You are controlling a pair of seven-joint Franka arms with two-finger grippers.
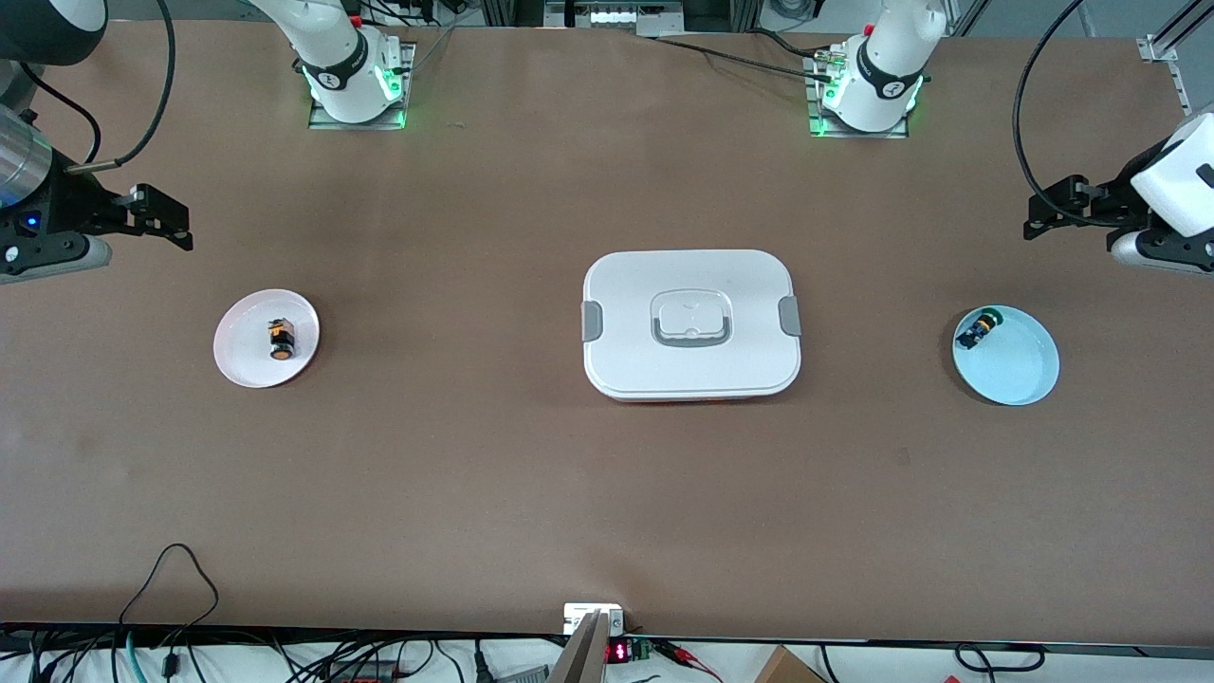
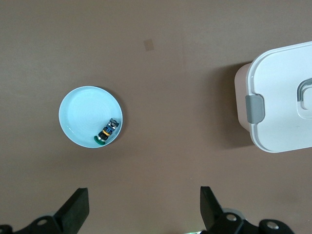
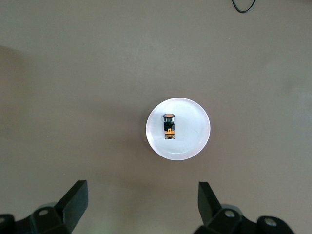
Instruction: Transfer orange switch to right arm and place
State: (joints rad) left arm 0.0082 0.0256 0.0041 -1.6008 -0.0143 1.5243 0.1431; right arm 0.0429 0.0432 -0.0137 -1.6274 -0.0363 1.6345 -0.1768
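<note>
Two arms: both up in the air at their own ends of the table, the left waiting, the right moving, neither holding anything.
Right gripper (image 1: 171,220): hanging over bare tabletop at the right arm's end, fingers spread wide with only air between them; the right wrist view looks straight down past its fingertips (image 3: 73,195).
Left gripper (image 1: 1048,213): mirror picture at the left arm's end, jaws wide apart and empty, over bare table; its black fingertips (image 2: 75,204) frame the left wrist view.
Orange switch (image 1: 281,340): lying on its side in the pink plate (image 1: 242,365), near the plate's middle, orange cap pointing toward the front camera. Clear in the right wrist view too (image 3: 168,126).
Pink plate: at the right arm's end of the table, nearer the front camera than the right gripper.
Green switch (image 1: 979,328): on its side in the blue plate (image 1: 1020,370), tucked against the rim; also seen from the left wrist (image 2: 107,132).
Blue plate: at the left arm's end of the table.
In the way: a white lidded box (image 1: 691,323) with grey clasps sits dead centre between the two plates, lid on, its handle lying flat.
Table (image 1: 607,503): brown; a black cable loop (image 1: 175,569) lies at its camera-side edge.
</note>
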